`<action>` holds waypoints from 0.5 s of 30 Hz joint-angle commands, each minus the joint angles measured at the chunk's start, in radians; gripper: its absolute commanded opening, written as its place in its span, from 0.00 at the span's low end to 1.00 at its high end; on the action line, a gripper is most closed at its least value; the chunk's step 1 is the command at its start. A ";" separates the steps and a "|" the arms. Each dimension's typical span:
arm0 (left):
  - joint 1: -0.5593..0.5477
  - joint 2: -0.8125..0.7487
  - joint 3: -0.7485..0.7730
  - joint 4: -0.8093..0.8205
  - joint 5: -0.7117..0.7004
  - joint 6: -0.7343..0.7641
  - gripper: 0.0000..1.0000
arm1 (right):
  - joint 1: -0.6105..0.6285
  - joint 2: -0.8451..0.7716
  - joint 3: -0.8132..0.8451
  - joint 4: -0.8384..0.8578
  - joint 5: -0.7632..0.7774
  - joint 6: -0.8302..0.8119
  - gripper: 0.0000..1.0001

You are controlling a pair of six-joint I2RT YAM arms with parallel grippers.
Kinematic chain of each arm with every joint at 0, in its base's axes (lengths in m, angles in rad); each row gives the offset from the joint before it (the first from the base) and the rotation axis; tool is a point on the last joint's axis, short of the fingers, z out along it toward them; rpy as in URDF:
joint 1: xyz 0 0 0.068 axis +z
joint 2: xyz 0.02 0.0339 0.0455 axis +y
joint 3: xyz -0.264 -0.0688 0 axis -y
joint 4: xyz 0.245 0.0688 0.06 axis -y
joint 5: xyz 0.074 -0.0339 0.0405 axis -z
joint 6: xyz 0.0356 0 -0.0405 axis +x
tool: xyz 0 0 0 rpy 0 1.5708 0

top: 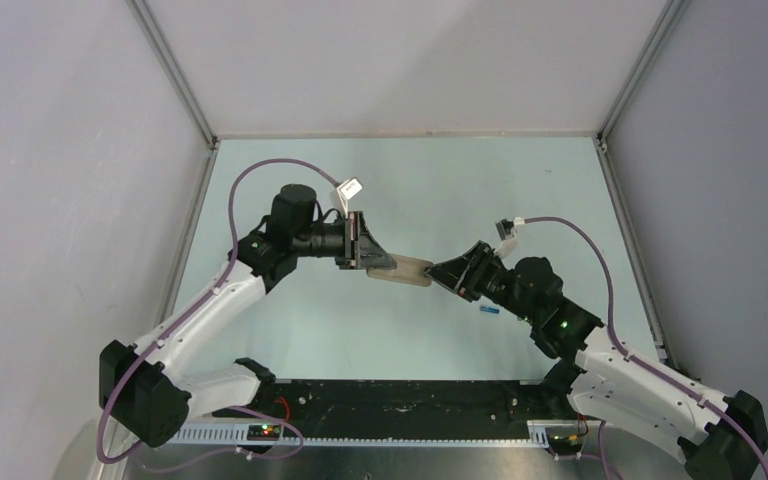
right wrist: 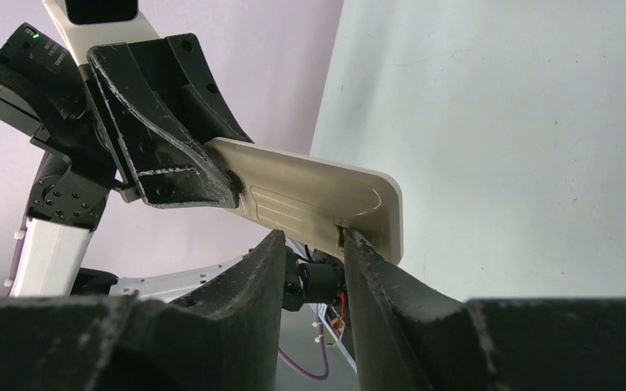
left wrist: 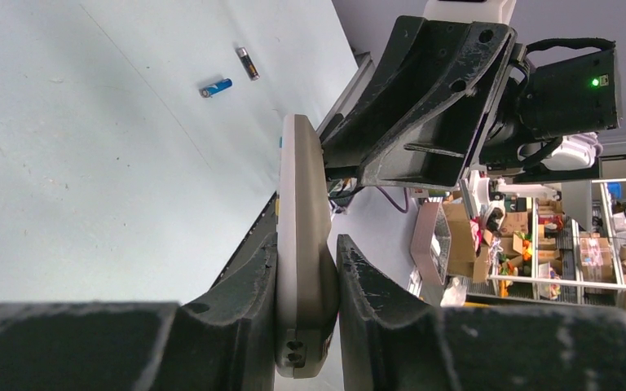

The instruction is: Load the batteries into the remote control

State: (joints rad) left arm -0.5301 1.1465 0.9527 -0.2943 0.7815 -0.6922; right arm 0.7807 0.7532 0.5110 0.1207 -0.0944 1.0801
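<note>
The left gripper pinches one end of the remote control above the table, where the blue battery and the dark battery lie, while the right gripper sits half-parted at the other end, its grip unclear.

Two white-shelled arms, black joints, looping purple cables, green lights, scuffed black left tool and right tool.

Top external: fixed, high behind the arm bases, looking down over the whole table; left wrist: close-range, facing the right arm; right wrist: close-range, facing back at the left arm; all three share the remote control.
</note>
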 commanded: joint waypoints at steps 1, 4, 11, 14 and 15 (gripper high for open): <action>-0.006 -0.002 0.025 0.040 0.026 -0.012 0.00 | -0.001 0.020 0.027 -0.011 0.008 -0.014 0.37; -0.006 -0.003 0.026 0.040 0.024 -0.017 0.00 | 0.002 0.036 0.027 -0.013 0.013 -0.019 0.37; -0.019 -0.014 0.041 0.040 0.044 -0.018 0.00 | 0.008 0.091 0.027 0.042 0.014 -0.034 0.38; -0.020 -0.028 0.053 0.041 0.045 -0.013 0.00 | 0.011 0.107 0.027 0.058 0.008 -0.031 0.38; -0.021 -0.031 0.057 0.040 0.048 -0.008 0.00 | 0.012 0.109 0.027 0.062 0.005 -0.030 0.38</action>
State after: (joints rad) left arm -0.5301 1.1538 0.9527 -0.3210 0.7345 -0.6884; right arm 0.7826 0.8364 0.5129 0.1577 -0.0940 1.0714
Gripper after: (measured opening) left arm 0.299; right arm 0.377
